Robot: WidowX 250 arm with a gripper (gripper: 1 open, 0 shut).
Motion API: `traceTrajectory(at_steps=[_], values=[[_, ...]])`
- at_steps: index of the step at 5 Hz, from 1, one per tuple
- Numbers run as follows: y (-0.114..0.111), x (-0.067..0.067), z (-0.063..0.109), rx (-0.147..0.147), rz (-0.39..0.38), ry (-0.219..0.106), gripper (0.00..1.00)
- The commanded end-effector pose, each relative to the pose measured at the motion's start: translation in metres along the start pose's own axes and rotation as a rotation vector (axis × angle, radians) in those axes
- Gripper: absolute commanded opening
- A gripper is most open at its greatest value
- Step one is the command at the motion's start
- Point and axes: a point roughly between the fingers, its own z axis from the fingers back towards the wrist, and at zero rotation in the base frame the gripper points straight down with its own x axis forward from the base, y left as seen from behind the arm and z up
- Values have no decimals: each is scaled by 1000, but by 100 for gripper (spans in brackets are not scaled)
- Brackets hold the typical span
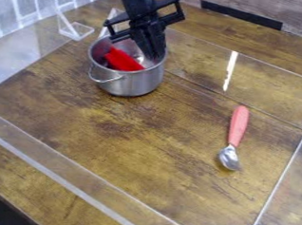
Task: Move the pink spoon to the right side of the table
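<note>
- One black arm coming down from the top edge of the frame, upper middle.
- Gripper [153, 50] points steeply down, wrist tilted a bit.
- Dark fingers [158, 54] sit close together; nothing visibly between them.

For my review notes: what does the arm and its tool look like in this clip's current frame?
The arm's tool is all black: a slim dark body coming down from the top edge, a short crossbar with angular brackets sticking out to either side, and two narrow black fingers tapering below. No cables, labels or coloured markings can be made out at this resolution.
</note>
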Motion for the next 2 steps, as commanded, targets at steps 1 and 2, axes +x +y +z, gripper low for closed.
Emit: traceTrajectory(at_steps=[1,2], values=[[-20,-6,21,-20,-27,-38,0],[-27,-14,26,-15,-42,-31,100]])
